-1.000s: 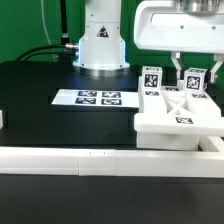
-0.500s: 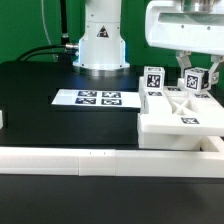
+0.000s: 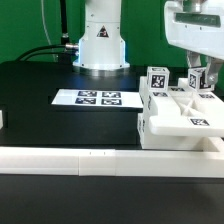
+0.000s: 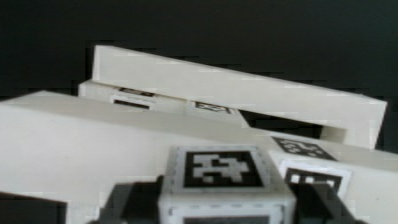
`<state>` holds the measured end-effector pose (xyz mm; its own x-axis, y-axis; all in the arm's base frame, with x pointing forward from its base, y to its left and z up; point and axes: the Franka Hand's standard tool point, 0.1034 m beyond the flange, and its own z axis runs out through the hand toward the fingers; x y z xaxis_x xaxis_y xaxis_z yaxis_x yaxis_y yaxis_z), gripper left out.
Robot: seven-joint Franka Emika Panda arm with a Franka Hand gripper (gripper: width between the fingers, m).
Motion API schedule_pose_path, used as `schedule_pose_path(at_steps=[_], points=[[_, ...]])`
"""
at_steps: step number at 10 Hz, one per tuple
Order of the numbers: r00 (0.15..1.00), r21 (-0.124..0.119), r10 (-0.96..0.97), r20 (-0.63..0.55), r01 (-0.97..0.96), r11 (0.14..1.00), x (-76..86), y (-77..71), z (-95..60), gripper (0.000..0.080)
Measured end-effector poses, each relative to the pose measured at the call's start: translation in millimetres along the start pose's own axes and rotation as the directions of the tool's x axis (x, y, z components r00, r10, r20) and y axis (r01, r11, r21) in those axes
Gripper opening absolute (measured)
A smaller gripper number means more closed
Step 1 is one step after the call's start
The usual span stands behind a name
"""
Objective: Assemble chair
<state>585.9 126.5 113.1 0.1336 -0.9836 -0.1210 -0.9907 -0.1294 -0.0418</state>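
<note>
The black table (image 3: 40, 95) was seen with a long white border rail (image 3: 70, 157) along its near edge and the marker board (image 3: 93, 98) lying flat in front of the arm's base (image 3: 103, 45). The partly joined chair (image 3: 182, 115), a white slab with a framed panel, was set at the exterior view's right, just behind the rail. The gripper (image 3: 197, 70) was clenched on a short tagged post (image 3: 197, 80) (image 4: 226, 175) standing on the chair's far side, beside another tagged post (image 3: 156, 78).
</note>
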Motion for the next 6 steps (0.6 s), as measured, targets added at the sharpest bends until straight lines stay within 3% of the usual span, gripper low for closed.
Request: schedule_pose_path(at_steps=[4,6], points=[[0.958,0.001,0.285,0.021,-0.285,0.958,-0.6,-0.7,0.3,0.0284],[0.959,0.000,0.283,0.021,-0.283,0.959,-0.8,-0.5,0.5,0.0284]])
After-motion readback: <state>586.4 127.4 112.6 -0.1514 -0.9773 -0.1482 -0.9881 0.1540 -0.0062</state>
